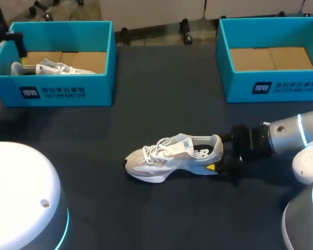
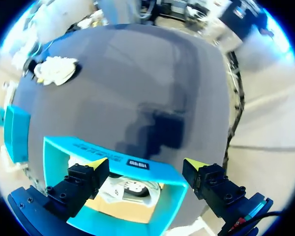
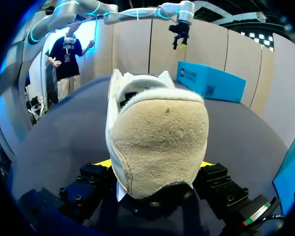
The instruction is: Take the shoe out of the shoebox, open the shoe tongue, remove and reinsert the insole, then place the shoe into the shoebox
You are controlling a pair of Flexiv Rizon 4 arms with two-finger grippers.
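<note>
A white and grey shoe (image 1: 172,155) stands upright on the dark table, toe to the left. My right gripper (image 1: 220,162) comes in from the right and is shut on its heel; in the right wrist view the tan heel (image 3: 160,142) fills the gap between the fingers of that gripper (image 3: 155,166). My left gripper (image 2: 146,164) hangs open over the left teal shoebox (image 1: 68,91), where a second white shoe (image 1: 52,67) lies on the cardboard floor. That shoe (image 2: 130,189) shows below the open fingers.
A second teal shoebox (image 1: 271,86) stands at the back right, with only its cardboard floor showing. Dark table surface stretches between the two boxes and in front of the shoe. The white base of my left arm (image 1: 21,198) fills the front left corner.
</note>
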